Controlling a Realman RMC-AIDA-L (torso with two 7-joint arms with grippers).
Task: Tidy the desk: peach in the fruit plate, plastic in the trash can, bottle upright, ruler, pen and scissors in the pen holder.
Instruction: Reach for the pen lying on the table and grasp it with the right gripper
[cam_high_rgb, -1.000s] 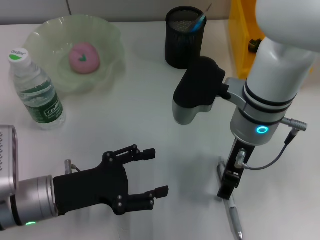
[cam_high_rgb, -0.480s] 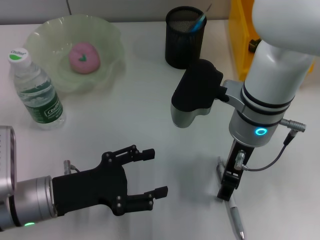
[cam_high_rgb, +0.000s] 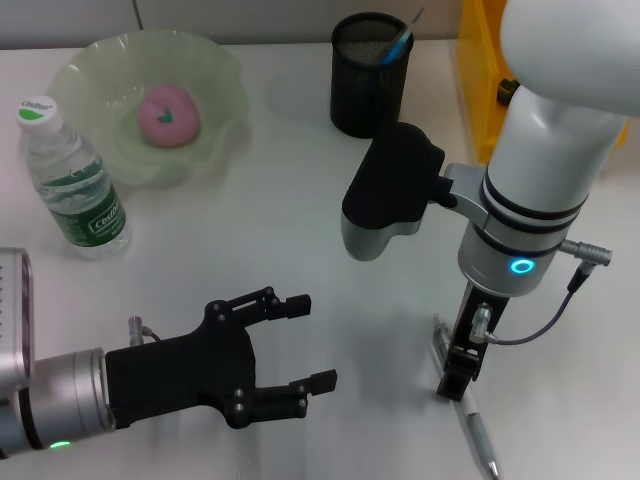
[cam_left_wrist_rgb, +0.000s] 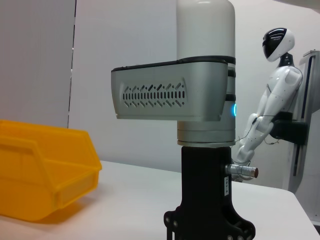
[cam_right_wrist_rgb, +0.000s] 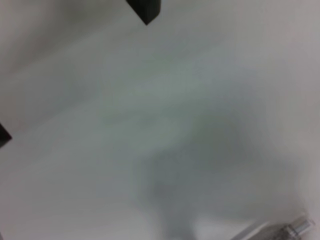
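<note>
Since a second ago, the right arm's wrist housing has drifted slightly toward the robot's left while the right gripper (cam_high_rgb: 456, 378) stays low over the pen (cam_high_rgb: 470, 425); nothing else on the desk (cam_high_rgb: 290, 200) has shifted. From the head view, that gripper points straight down with its tips near the pen's middle, probably lining up for a pick, though whether its fingers are apart or closed on the pen cannot be told. The left gripper (cam_high_rgb: 305, 345) hovers over bare desk with its fingers spread wide and nothing between them, apparently kept out of the way. The peach (cam_high_rgb: 168, 113) already sits in the fruit plate (cam_high_rgb: 215, 70), the bottle (cam_high_rgb: 70, 180) stands upright beside it, and the pen holder (cam_high_rgb: 370, 85) holds a blue-handled item. The left wrist view shows the right arm's column before a yellow bin (cam_left_wrist_rgb: 45, 170). The right wrist view shows blurred desk surface close up and the pen's metal end (cam_right_wrist_rgb: 292, 227) at the frame's edge.
</note>
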